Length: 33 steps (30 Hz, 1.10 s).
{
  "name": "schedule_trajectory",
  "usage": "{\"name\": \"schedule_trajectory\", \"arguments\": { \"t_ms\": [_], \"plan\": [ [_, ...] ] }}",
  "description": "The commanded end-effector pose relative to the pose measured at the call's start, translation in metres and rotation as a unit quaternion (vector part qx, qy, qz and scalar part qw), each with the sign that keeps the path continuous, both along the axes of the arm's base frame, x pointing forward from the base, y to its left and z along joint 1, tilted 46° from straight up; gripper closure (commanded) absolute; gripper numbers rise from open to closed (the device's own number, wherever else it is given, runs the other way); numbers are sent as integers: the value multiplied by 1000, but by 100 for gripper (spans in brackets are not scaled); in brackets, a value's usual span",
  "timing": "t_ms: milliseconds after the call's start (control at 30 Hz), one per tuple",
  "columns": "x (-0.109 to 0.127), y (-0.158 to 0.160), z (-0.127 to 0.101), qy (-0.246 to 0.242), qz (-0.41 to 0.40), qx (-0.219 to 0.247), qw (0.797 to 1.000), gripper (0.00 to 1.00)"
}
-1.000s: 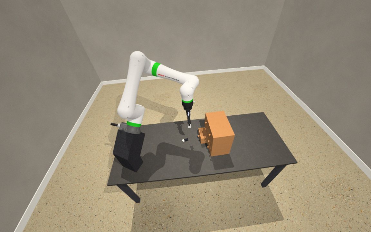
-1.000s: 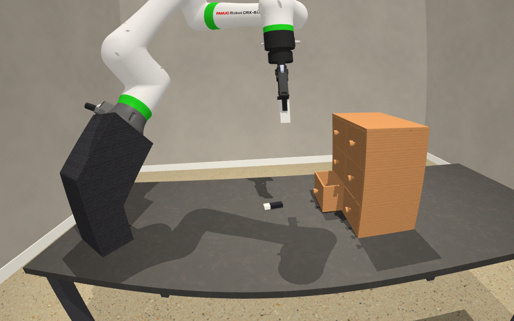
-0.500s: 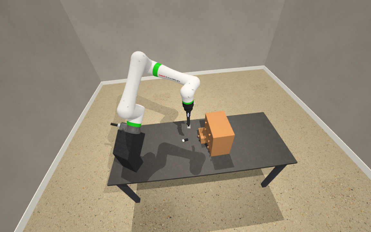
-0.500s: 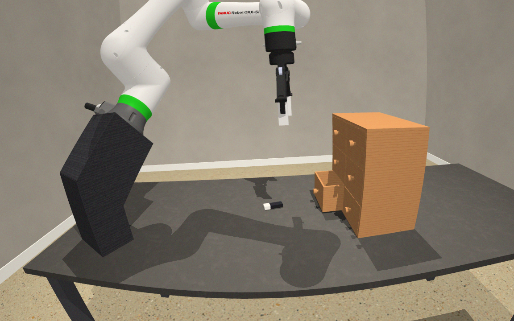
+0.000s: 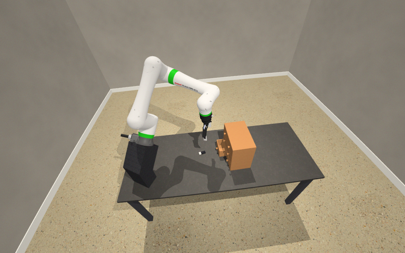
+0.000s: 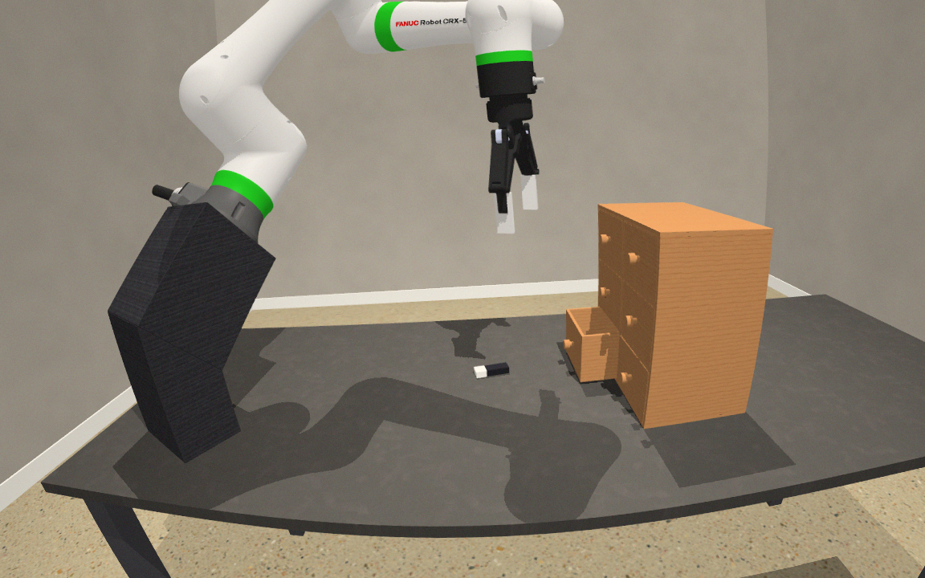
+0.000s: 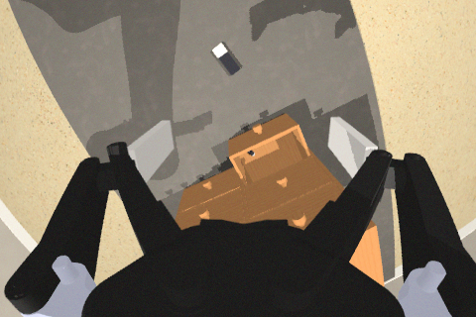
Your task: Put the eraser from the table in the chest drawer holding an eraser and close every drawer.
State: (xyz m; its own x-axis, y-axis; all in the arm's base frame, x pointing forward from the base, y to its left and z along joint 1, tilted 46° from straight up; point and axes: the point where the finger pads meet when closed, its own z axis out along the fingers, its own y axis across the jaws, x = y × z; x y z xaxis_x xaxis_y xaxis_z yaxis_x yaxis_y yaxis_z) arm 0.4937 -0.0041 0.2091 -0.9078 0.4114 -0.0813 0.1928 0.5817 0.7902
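Note:
The eraser (image 5: pixel 202 153) (image 6: pixel 491 370) (image 7: pixel 227 58), white at one end and black along the rest, lies flat on the table in front of the chest (image 5: pixel 243 157) (image 6: pixel 702 323). The chest's bottom drawer (image 5: pixel 222 153) (image 6: pixel 597 359) (image 7: pixel 279 126) in the far column is partly pulled out. In the wrist view a small dark thing (image 7: pixel 251 153) shows inside it near the front wall; I cannot tell what it is. The other drawers look pushed in. My gripper (image 5: pixel 204 138) (image 6: pixel 518 213) is open and empty, high above the table, on the drawers' side of the chest.
The chest stands on the dark table (image 5: pixel 276 150) (image 6: pixel 380 344), upright, its knobbed front facing the robot's base (image 5: pixel 139 162) (image 6: pixel 185 323). The chest's top (image 5: pixel 238 135) (image 6: pixel 674 217) is at about the fingertips' height. Shadows of the arm fall across the table.

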Motion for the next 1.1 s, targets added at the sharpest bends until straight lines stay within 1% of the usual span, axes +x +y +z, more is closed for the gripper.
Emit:
{"name": "schedule_trajectory", "arguments": {
  "t_ms": [0,100,167,300,500,667,733,900,1067],
  "plan": [
    [4,2,-1,27,-30,32,999,0],
    [8,3,-2,48,-53,55,996,0],
    [8,3,-2,48,-53,55,996,0],
    [12,5,-3,77,-84,89,989,0],
    [20,8,-5,125,-136,143,972,0],
    [27,10,-7,166,-181,190,950,0],
    [27,10,-7,166,-181,190,950,0],
    [34,13,-9,208,-227,239,921,0],
    [41,16,-11,250,-273,286,884,0]
  ]
}}
